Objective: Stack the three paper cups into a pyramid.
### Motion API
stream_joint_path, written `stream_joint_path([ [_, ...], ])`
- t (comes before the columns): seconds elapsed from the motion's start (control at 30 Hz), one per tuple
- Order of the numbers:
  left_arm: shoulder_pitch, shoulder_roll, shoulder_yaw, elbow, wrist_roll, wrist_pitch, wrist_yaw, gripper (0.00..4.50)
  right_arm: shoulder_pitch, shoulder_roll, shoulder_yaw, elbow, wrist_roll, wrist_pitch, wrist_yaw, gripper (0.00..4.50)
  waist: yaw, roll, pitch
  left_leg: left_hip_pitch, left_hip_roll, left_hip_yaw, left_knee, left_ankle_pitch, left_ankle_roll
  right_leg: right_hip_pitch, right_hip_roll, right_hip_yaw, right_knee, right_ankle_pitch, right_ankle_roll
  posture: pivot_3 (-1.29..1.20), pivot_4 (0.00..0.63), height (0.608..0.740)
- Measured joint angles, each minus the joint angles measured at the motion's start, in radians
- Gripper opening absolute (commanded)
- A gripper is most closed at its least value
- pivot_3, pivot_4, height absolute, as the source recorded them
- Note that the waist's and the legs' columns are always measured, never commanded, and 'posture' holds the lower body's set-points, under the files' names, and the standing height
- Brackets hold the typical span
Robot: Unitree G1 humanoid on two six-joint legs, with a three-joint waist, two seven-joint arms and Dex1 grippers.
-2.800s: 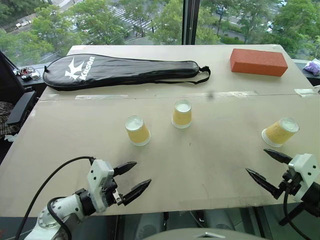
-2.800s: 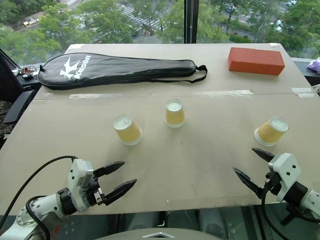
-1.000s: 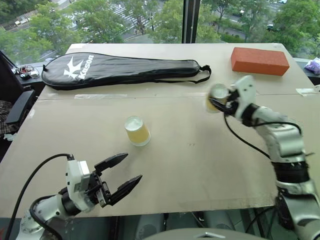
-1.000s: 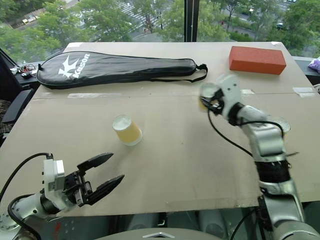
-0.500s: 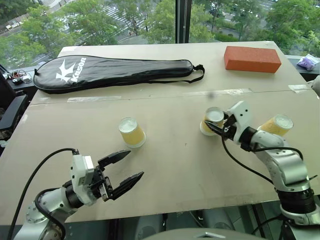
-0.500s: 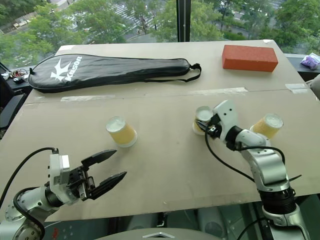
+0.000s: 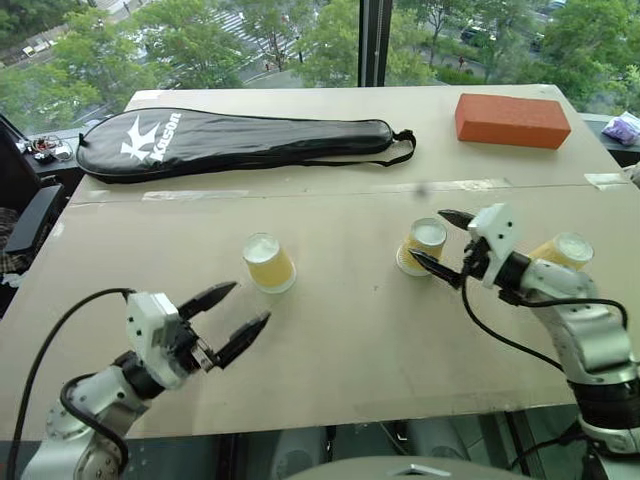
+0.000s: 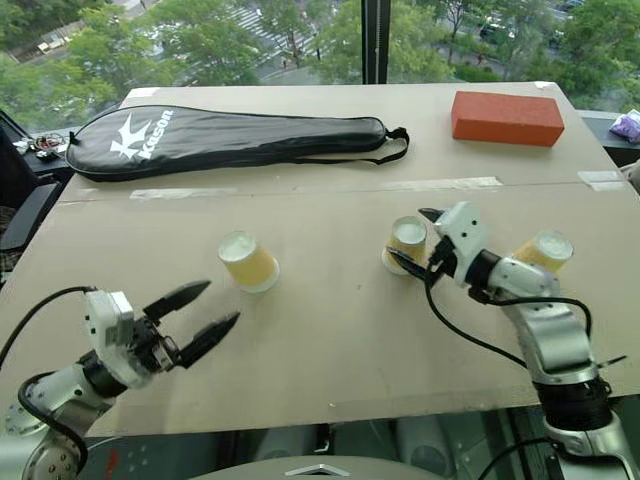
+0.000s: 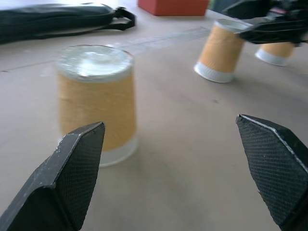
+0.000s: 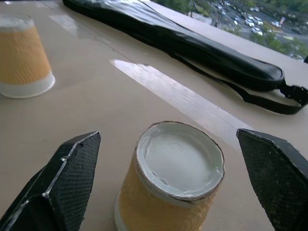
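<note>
Three yellow-orange paper cups stand upside down on the brown table [image 7: 330,330], apart from each other. The left cup [image 7: 268,262] is just ahead of my left gripper [image 7: 248,302], which is open and empty; the left wrist view has this cup [image 9: 96,101] beyond the left finger. The middle cup [image 7: 423,246] sits between the spread fingers of my open right gripper [image 7: 426,235], with a gap on each side of it [image 10: 173,178] in the right wrist view. The right cup [image 7: 563,252] stands behind my right forearm.
A long black racket bag [image 7: 230,140] lies across the far left of the table. An orange-red brick [image 7: 514,120] rests at the far right. Strips of tape [image 7: 450,186] cross the table's seam. A purple item [image 7: 628,128] sits at the right edge.
My right gripper brought the middle cup down onto the table, then opened and let go of it. My left gripper moved a little forward toward the left cup.
</note>
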Motion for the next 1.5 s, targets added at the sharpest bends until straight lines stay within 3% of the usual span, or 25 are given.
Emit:
stream_joint_path([
  [0.17,-0.172,0.036,-0.04,0.091,0.042,0.059,0.043,4.5,0.108,-0.08,-0.074,-0.084,0.121,-0.004,0.115,4.47,0.007,0.0,0.0,0.001,-0.001,0.0,0.0,0.0,0.0,0.001,0.0,0.0,0.0,0.0,0.0,0.0,0.15,0.74],
  [0.47,-0.412,0.055,-0.155,0.27,0.113,0.09,0.025,4.5,0.242,-0.112,-0.136,-0.245,0.217,0.007,0.127,4.47,0.007,-0.001,0.0,0.0,-0.002,0.0,0.0,0.0,0.0,0.001,0.0,0.0,0.0,0.0,0.0,0.0,0.15,0.74],
  [0.57,-0.464,0.054,-0.206,0.331,0.132,0.089,-0.018,3.68,0.308,-0.115,-0.15,-0.281,0.219,0.006,0.116,4.5,0.007,-0.001,0.0,0.0,-0.002,0.0,0.0,0.0,0.0,0.001,0.0,0.0,0.0,0.0,0.0,0.0,0.15,0.74],
  [0.67,-0.509,0.052,-0.238,0.375,0.144,0.069,-0.058,2.33,0.357,-0.115,-0.182,-0.323,0.224,0.005,0.098,4.5,0.008,-0.001,0.0,0.001,-0.002,0.0,0.0,0.0,0.0,0.002,0.0,0.0,0.0,0.0,0.0,0.0,0.15,0.74],
  [0.83,-0.572,0.036,-0.275,0.388,0.145,0.07,-0.113,2.29,0.426,-0.115,-0.22,-0.365,0.227,0.0,0.078,4.5,0.012,-0.002,-0.001,0.001,-0.002,0.0,0.001,0.0,0.0,0.002,0.0,0.0,0.0,0.0,0.0,0.0,0.15,0.74],
  [1.17,-0.885,-0.138,-0.498,0.49,0.201,0.183,-0.11,2.29,0.549,-0.099,-0.267,-0.411,0.203,-0.036,0.026,4.5,0.026,-0.003,-0.001,0.002,-0.007,0.0,0.003,0.0,0.0,0.006,0.0,-0.001,0.0,0.0,0.0,0.0,0.15,0.74],
  [1.5,-0.939,-0.24,-0.591,0.628,0.304,0.134,-0.13,2.29,0.725,-0.054,-0.357,-0.466,0.192,-0.098,0.012,4.5,0.028,-0.003,-0.001,0.003,-0.007,-0.001,0.003,0.0,0.0,0.007,0.0,-0.002,0.0,-0.001,0.002,0.0,0.15,0.74],
])
